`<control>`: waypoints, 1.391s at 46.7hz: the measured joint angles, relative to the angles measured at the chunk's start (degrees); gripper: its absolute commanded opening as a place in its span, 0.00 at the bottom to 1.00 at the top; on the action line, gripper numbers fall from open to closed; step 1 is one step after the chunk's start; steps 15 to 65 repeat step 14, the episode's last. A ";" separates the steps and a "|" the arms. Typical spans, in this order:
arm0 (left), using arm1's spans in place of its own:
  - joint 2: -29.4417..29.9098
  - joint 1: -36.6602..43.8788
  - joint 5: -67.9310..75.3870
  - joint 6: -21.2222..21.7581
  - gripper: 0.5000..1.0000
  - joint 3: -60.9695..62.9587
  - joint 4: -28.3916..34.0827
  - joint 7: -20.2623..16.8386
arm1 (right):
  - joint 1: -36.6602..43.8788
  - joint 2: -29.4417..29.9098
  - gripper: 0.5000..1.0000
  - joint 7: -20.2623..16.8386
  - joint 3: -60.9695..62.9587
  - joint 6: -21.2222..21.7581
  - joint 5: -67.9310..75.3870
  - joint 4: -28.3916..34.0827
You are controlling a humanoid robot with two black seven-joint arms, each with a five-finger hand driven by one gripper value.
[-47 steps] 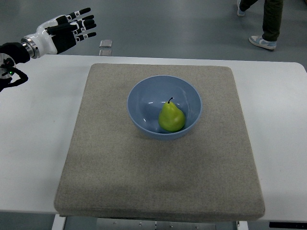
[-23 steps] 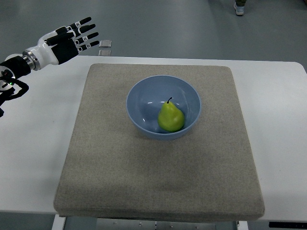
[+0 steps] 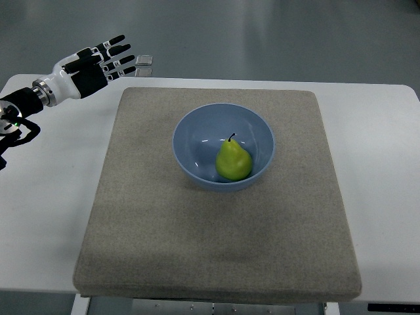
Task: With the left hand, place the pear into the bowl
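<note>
A green pear (image 3: pixel 234 161) with a dark stem lies inside the blue bowl (image 3: pixel 190 134), toward its right front side. The bowl stands in the upper middle of a grey felt mat (image 3: pixel 216 243). My left hand (image 3: pixel 98 62) hovers over the table's far left corner, well apart from the bowl, its black-and-white fingers (image 3: pixel 116 51) spread and holding nothing. The right arm does not show.
The mat lies on a white table (image 3: pixel 49 197). A small flat grey object (image 3: pixel 144 61) lies on the floor just beyond the table's far edge, close to my left fingertips.
My left hand has dropped slightly lower and nearer the table's far left corner. A person's legs that showed at the top right have left the view. Pear and bowl are unmoved.
</note>
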 measured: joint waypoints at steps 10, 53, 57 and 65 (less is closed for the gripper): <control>0.09 0.29 0.00 -0.11 1.00 0.00 0.17 0.01 | 0.00 0.00 0.85 0.00 0.11 0.06 0.04 0.44; 0.17 0.32 0.00 -0.18 1.00 0.06 0.18 0.01 | -0.01 0.00 0.85 0.00 0.03 -0.15 0.00 0.44; 0.17 0.32 0.00 -0.18 1.00 0.06 0.18 0.01 | -0.01 0.00 0.85 0.00 0.03 -0.15 0.00 0.44; 0.17 0.32 0.00 -0.18 1.00 0.06 0.18 0.01 | -0.01 0.00 0.85 0.00 0.03 -0.15 0.00 0.44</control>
